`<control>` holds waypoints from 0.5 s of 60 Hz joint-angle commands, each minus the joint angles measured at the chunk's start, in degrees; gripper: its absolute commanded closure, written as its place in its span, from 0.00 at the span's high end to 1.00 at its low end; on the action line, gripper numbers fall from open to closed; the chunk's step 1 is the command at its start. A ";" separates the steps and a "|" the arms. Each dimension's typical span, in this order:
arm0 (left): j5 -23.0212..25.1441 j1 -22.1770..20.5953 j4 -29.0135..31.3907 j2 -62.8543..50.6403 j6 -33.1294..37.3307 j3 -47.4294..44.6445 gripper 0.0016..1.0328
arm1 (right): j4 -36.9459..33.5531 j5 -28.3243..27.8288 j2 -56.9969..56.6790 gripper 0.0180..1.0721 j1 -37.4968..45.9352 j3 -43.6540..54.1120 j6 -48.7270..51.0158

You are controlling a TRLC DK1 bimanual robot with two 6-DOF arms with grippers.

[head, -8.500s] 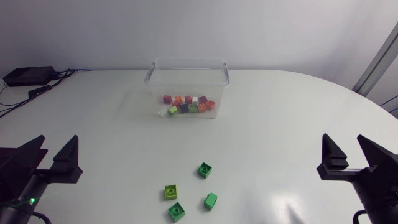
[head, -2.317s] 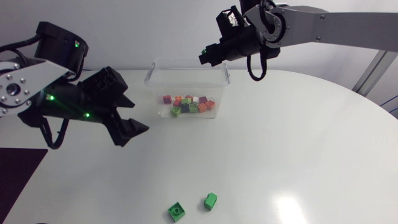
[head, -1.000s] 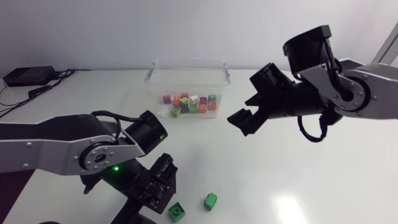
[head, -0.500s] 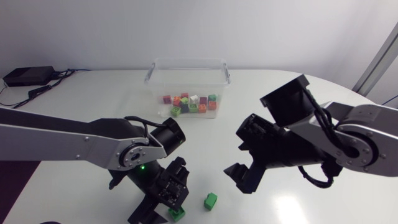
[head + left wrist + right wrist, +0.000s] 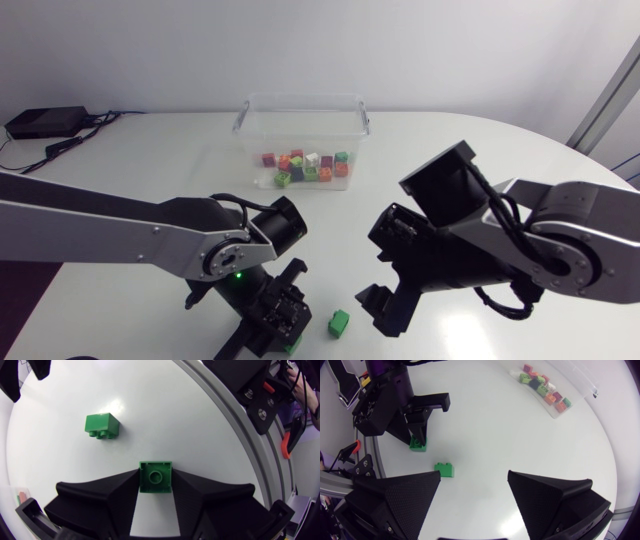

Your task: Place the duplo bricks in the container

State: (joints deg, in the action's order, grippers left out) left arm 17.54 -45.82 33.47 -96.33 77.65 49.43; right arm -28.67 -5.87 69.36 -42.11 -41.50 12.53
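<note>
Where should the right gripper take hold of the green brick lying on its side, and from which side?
Take the tipped green brick across its two smooth end faces, coming straight down from above with the open right gripper. Its studs point sideways, so a stud-face grip would likely slip.

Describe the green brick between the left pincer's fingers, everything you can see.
The green brick is glossy plastic, square-faced, with a rim and one round ring in the middle facing the wrist camera. It sits squarely in the left pincer, a black finger pressed on each of two opposite sides, over the white table.
</note>
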 commanded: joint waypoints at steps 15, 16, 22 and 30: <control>0.21 6.01 4.23 3.70 -3.29 -3.46 0.20 | -2.27 0.24 9.04 0.92 -5.53 -1.31 -3.92; 0.21 6.36 4.41 4.31 -3.47 -3.55 0.20 | -2.27 0.24 9.39 0.92 -5.71 -1.48 -3.92; 0.21 11.19 5.64 8.53 -4.70 -4.08 0.20 | -2.80 0.24 12.64 0.92 -7.37 -2.80 -4.36; 0.30 17.35 5.81 13.28 -5.93 -4.25 0.20 | -4.38 0.77 16.68 0.90 -8.69 -5.44 -4.71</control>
State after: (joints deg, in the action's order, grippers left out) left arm 17.72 -30.68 38.52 -85.73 73.01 46.41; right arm -31.79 -5.69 83.70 -49.95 -44.95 9.15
